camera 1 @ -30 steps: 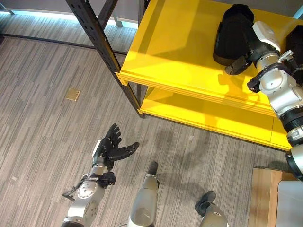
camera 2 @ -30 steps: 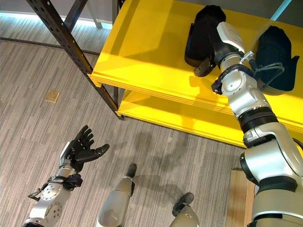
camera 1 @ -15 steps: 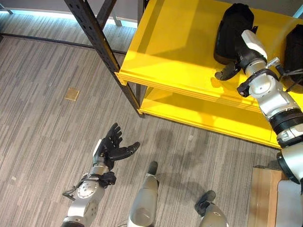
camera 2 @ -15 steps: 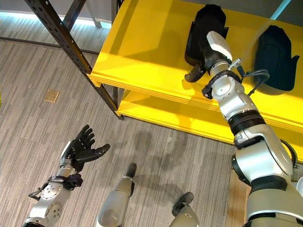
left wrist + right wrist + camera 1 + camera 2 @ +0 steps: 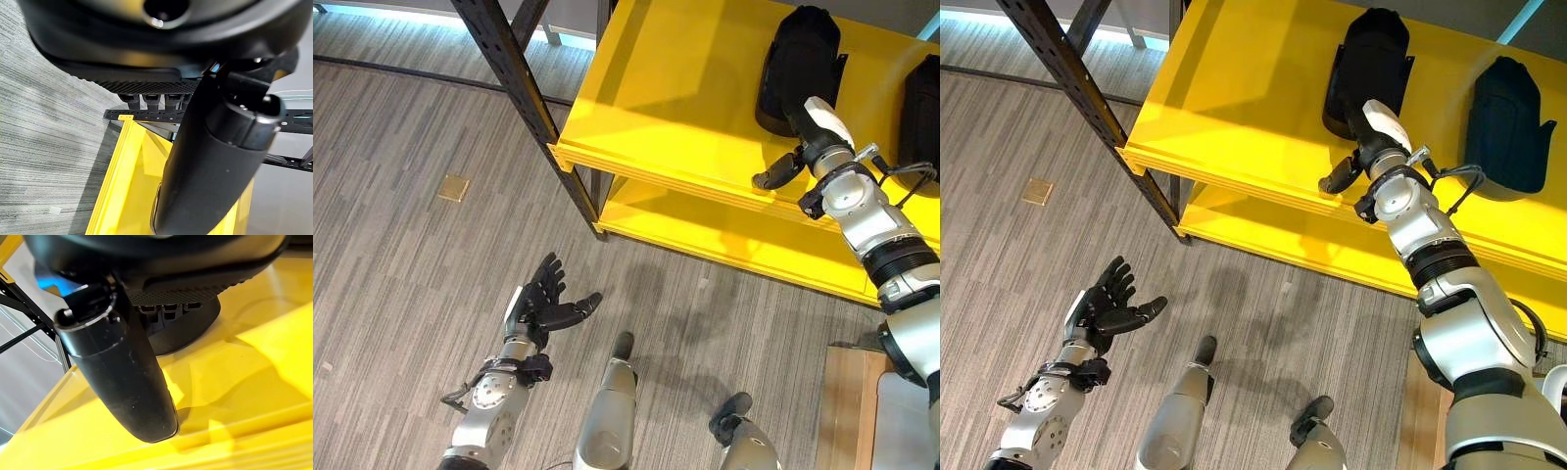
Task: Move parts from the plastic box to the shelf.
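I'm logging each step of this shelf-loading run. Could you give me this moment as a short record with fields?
shelf: yellow shelf, two tiers, dark perforated upright at its corner
parts on shelf: two black parts, one just beyond the right hand, another further right
right hand: open, empty, over the top tier near its front edge
left hand: open, empty, low over the grey floor

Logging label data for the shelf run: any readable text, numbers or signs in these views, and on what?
None readable.
Yellow shelf: no print.
Two black parts on it: no visible label.
Small tan plate set in the floor: too small to tell.
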